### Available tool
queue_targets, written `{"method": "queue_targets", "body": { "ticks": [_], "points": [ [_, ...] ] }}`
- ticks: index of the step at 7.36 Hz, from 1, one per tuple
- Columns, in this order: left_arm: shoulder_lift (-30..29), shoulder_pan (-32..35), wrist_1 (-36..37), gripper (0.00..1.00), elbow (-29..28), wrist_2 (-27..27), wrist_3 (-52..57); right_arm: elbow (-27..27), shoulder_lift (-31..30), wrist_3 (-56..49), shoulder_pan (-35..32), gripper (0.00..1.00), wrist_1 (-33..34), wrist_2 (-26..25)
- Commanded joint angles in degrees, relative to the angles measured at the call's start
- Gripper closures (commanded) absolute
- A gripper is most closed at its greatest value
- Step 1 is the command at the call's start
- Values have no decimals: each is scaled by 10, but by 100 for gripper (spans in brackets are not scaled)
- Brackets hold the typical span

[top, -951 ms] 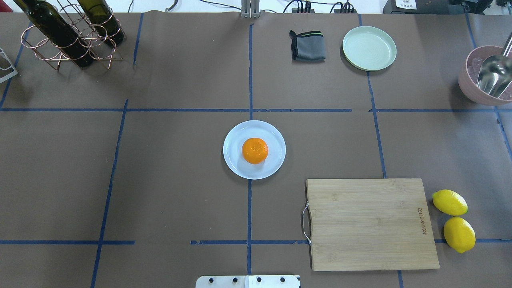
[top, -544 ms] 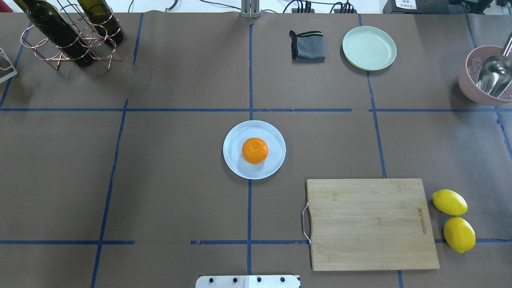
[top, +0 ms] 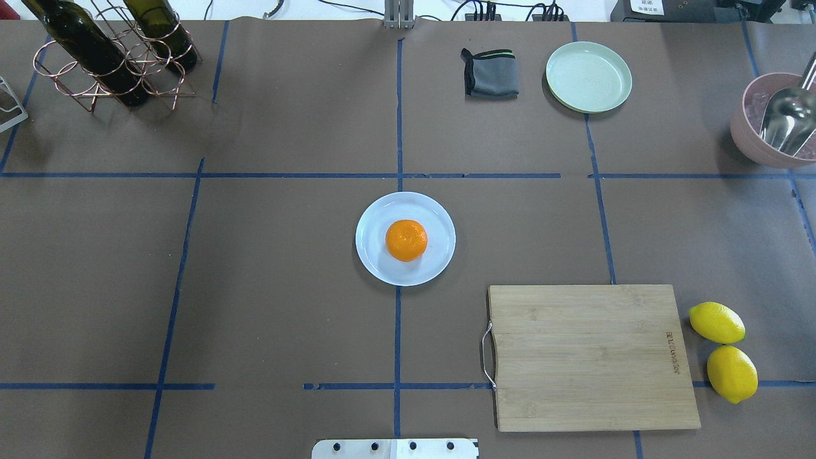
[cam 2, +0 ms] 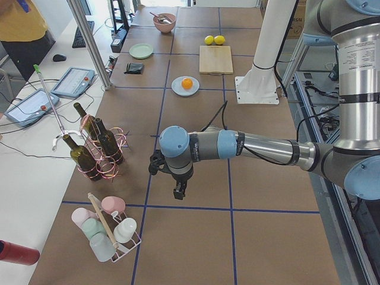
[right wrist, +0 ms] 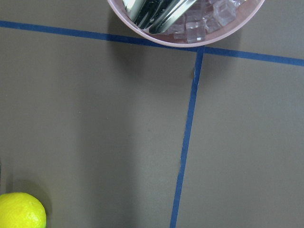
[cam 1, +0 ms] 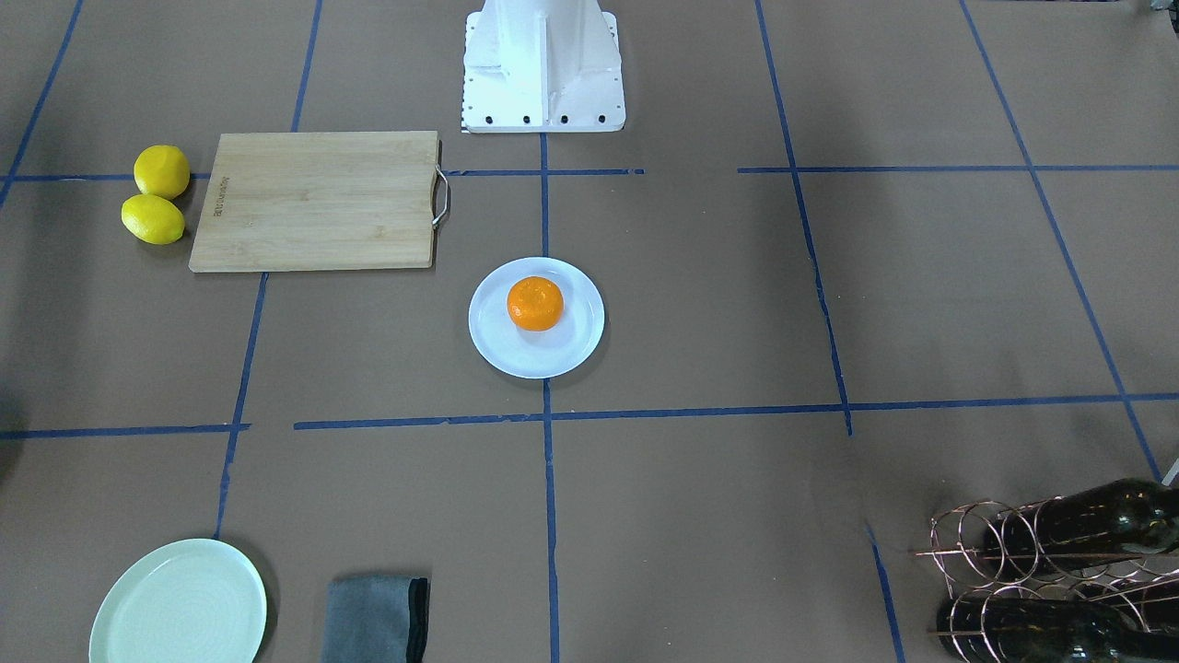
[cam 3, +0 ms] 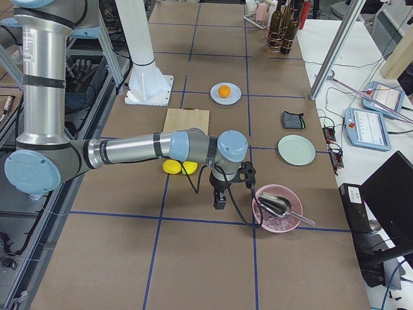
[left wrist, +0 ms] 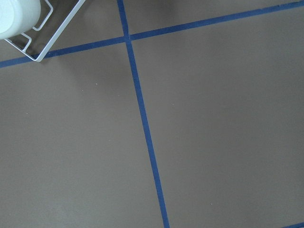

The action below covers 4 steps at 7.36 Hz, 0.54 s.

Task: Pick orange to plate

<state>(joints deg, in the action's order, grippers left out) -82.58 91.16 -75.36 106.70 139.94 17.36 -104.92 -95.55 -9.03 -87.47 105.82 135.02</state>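
Note:
The orange [top: 406, 240] rests in the middle of the pale bluish-white plate [top: 373, 255] at the table's centre, also seen from across the table as the orange [cam 1: 535, 303] on the plate [cam 1: 502, 345]. Neither gripper appears in the overhead or front views. My left gripper [cam 2: 177, 193] hangs over bare table near the wine rack, far from the plate. My right gripper [cam 3: 220, 201] hangs between the lemons and the pink bowl. I cannot tell whether either gripper is open or shut.
A wooden cutting board [top: 593, 357] lies right of the plate, with two lemons [top: 716, 322] beside it. A mint-green plate [top: 588, 77], grey cloth [top: 490, 73] and pink bowl [top: 752, 137] with a scoop sit at the back right. Wine bottles in a rack [top: 108, 57] stand back left.

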Motion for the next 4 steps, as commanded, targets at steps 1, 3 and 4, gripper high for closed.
{"method": "queue_targets", "body": {
  "ticks": [1,3,4],
  "points": [
    [-22,2,-5,0,-9,1,0,2,-8,1,0,0,1,1],
    [-36,3,-5,0,-14,-2,-2,-5,-14,2,-1,0,0,6],
    [-34,3,-5,0,-21,-1,-3,-9,-13,2,-1,0,0,13]
  ]
}}
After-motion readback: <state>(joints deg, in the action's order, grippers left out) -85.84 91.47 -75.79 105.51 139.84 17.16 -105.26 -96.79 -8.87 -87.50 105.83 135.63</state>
